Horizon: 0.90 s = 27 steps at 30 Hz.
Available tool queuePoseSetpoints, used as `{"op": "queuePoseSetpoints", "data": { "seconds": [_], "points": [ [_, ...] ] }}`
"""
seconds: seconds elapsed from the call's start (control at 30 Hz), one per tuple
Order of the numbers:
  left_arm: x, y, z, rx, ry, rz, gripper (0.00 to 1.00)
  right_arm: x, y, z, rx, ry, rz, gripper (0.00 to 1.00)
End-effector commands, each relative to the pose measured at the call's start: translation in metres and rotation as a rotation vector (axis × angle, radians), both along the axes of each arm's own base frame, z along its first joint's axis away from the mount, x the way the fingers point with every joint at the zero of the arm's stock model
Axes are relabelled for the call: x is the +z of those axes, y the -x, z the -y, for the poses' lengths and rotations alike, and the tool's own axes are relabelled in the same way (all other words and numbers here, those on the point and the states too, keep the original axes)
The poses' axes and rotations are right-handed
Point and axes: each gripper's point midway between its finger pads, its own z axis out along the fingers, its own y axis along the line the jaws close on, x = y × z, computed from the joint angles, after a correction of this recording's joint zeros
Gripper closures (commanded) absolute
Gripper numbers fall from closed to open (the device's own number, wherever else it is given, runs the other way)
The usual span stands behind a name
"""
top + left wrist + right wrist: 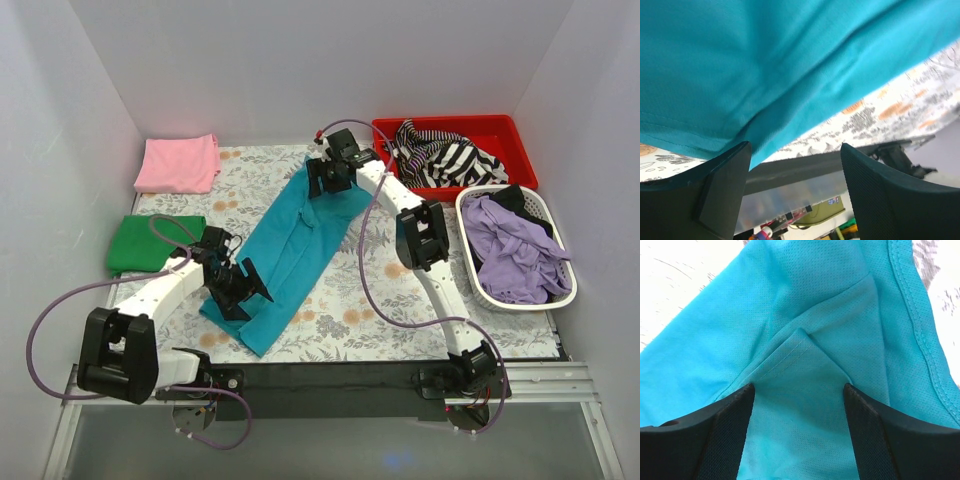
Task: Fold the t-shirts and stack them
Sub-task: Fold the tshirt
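A teal t-shirt lies folded into a long strip, running diagonally across the patterned table. My left gripper is at the strip's lower left edge. In the left wrist view its jaws stand wide apart, with the teal cloth just beyond the tips and nothing between them. My right gripper is over the strip's far end. It is open, straddling a folded sleeve seam of the teal cloth. A folded pink t-shirt and a folded green t-shirt lie at the left.
A red bin holding striped cloth stands at the back right. Beside it is a white basket with purple and dark clothes. White walls close in the table on three sides. The table's dark front edge is near the left gripper.
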Motion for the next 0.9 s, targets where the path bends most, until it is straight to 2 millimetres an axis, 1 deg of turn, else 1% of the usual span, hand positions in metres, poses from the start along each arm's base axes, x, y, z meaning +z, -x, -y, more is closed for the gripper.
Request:
{"op": "queuePoseSetpoints", "data": {
  "seconds": [0.0,0.03,0.07,0.1,0.13,0.17,0.2,0.23,0.27,0.3,0.33,0.37,0.4,0.43,0.47,0.5,0.53,0.57,0.6,0.63,0.67,0.7,0.77,0.87],
  "points": [
    [0.021,0.009,0.016,-0.071,0.117,0.034,0.29,-0.052,0.001,0.011,0.007,-0.090,-0.129,0.21],
    [0.026,0.007,0.020,-0.099,0.145,0.053,0.29,-0.047,-0.005,0.011,-0.015,-0.129,-0.132,0.21],
    [0.027,0.007,0.023,-0.111,0.159,0.052,0.29,-0.044,-0.014,0.018,-0.028,-0.165,-0.128,0.20],
    [0.031,0.005,0.026,-0.129,0.162,0.064,0.29,-0.037,-0.019,0.014,-0.020,-0.213,-0.123,0.20],
    [0.034,0.003,0.024,-0.136,0.143,0.072,0.29,-0.028,-0.024,0.015,-0.005,-0.226,-0.098,0.21],
    [0.050,-0.013,0.025,-0.137,0.138,0.139,0.29,-0.023,-0.024,0.014,0.015,-0.222,-0.076,0.21],
    [0.059,-0.024,0.021,-0.130,0.107,0.214,0.28,0.005,-0.027,0.014,0.026,-0.226,-0.017,0.20],
    [0.068,-0.040,0.022,-0.127,0.100,0.293,0.26,0.021,-0.033,0.011,0.041,-0.244,0.054,0.20],
    [0.076,-0.052,0.021,-0.130,0.080,0.347,0.25,0.060,-0.031,0.010,0.066,-0.257,0.133,0.20],
    [0.085,-0.075,0.016,-0.114,0.025,0.398,0.25,0.055,-0.025,0.016,0.051,-0.225,0.130,0.19],
    [0.088,-0.089,0.013,-0.104,-0.008,0.426,0.25,0.068,-0.026,0.019,0.056,-0.215,0.171,0.19],
    [0.088,-0.100,0.012,-0.101,-0.028,0.441,0.25,0.093,-0.025,0.022,0.064,-0.207,0.226,0.19],
    [0.082,-0.116,0.012,-0.100,-0.056,0.435,0.25,0.093,-0.023,0.027,0.057,-0.183,0.232,0.18],
    [0.080,-0.128,0.014,-0.103,-0.059,0.451,0.25,0.098,-0.023,0.030,0.055,-0.169,0.245,0.18],
    [0.077,-0.134,0.015,-0.102,-0.063,0.446,0.25,0.103,-0.018,0.033,0.055,-0.151,0.241,0.18],
    [0.071,-0.141,0.016,-0.098,-0.070,0.434,0.25,0.097,-0.016,0.037,0.059,-0.116,0.243,0.18],
    [0.057,-0.148,0.019,-0.102,-0.074,0.420,0.25,0.095,-0.013,0.039,0.063,-0.102,0.239,0.18],
    [0.048,-0.150,0.019,-0.103,-0.078,0.397,0.25,0.091,-0.006,0.038,0.071,-0.079,0.224,0.19],
    [0.041,-0.155,0.021,-0.106,-0.078,0.398,0.25,0.077,-0.002,0.044,0.065,-0.032,0.210,0.19],
    [0.032,-0.155,0.023,-0.116,-0.076,0.386,0.25,0.074,0.001,0.046,0.056,-0.004,0.210,0.19],
    [0.015,-0.152,0.023,-0.125,-0.090,0.342,0.26,0.070,0.005,0.046,0.049,0.024,0.206,0.20],
    [0.007,-0.150,0.025,-0.135,-0.094,0.325,0.25,0.061,0.008,0.055,0.014,0.081,0.190,0.19],
    [-0.015,-0.145,0.026,-0.154,-0.112,0.279,0.26,0.047,0.013,0.067,-0.021,0.131,0.153,0.20],
    [-0.033,-0.142,0.025,-0.165,-0.131,0.246,0.26,0.031,0.023,0.075,-0.041,0.158,0.112,0.21]
  ]
}}
